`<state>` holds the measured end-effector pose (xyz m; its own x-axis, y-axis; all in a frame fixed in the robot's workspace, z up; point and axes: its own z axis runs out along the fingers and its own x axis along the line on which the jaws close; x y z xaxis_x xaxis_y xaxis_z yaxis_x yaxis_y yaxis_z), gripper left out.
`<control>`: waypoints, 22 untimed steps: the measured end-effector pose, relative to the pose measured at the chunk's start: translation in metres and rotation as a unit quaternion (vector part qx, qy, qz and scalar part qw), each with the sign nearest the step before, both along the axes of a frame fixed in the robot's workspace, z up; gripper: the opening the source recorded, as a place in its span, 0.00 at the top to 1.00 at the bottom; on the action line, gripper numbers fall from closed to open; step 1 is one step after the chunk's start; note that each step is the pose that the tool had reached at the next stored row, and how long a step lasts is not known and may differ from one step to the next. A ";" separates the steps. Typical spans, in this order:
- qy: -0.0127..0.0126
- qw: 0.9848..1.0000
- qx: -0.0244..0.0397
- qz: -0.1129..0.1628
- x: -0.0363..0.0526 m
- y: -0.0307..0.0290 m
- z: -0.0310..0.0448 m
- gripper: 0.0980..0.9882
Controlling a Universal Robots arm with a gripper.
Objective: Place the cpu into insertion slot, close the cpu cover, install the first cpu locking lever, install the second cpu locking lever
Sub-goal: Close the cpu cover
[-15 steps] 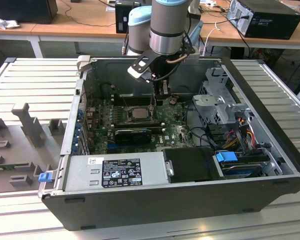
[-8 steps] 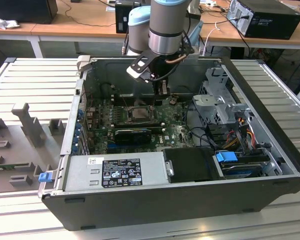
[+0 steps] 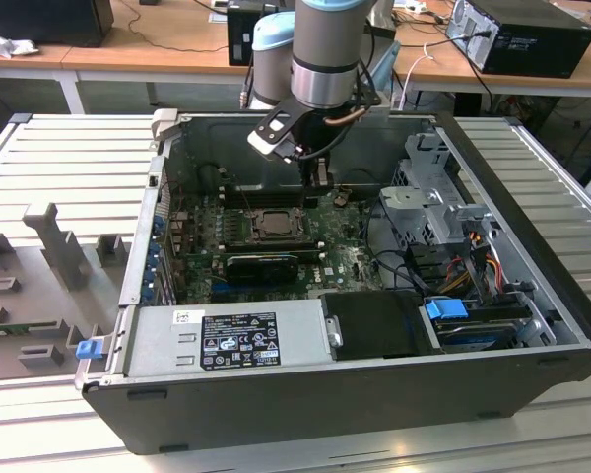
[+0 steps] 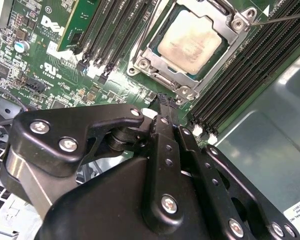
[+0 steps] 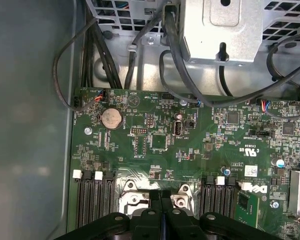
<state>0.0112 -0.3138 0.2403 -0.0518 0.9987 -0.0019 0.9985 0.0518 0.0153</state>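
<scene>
Slipping looks like the main risk: gripper (image 4: 163,102) fingers are pressed together, nothing between them, and if that narrow tip skids off a thin lever rod (image 4: 282,17) it could gouge the memory slots (image 4: 250,65) or green board (image 4: 40,75). cpu (image 4: 192,42) sits in the insertion slot (image 4: 212,70) with the cpu cover (image 4: 230,37) lying over its edges, just beyond the tip, not touching it.

Arm (image 3: 325,69) is showing a silver-grey cylindrical body, pale blue joint caps (image 3: 272,30), black cable (image 3: 376,61) trailing alongside. Gripper (image 4: 162,102) is wearing matte black linkage plates (image 4: 90,125) dotted with silver screws (image 4: 169,204).
</scene>
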 end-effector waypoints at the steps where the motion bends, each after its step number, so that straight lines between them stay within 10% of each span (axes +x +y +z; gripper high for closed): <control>1: 0.000 1.000 0.000 0.000 -0.0002 0.0000 0.0000 0.99; 22: 0.000 1.000 0.000 0.000 -0.0044 0.0000 0.0000 0.99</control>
<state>0.0068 -0.3138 0.2403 -0.0518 0.9987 -0.0019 0.9985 0.0519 0.0153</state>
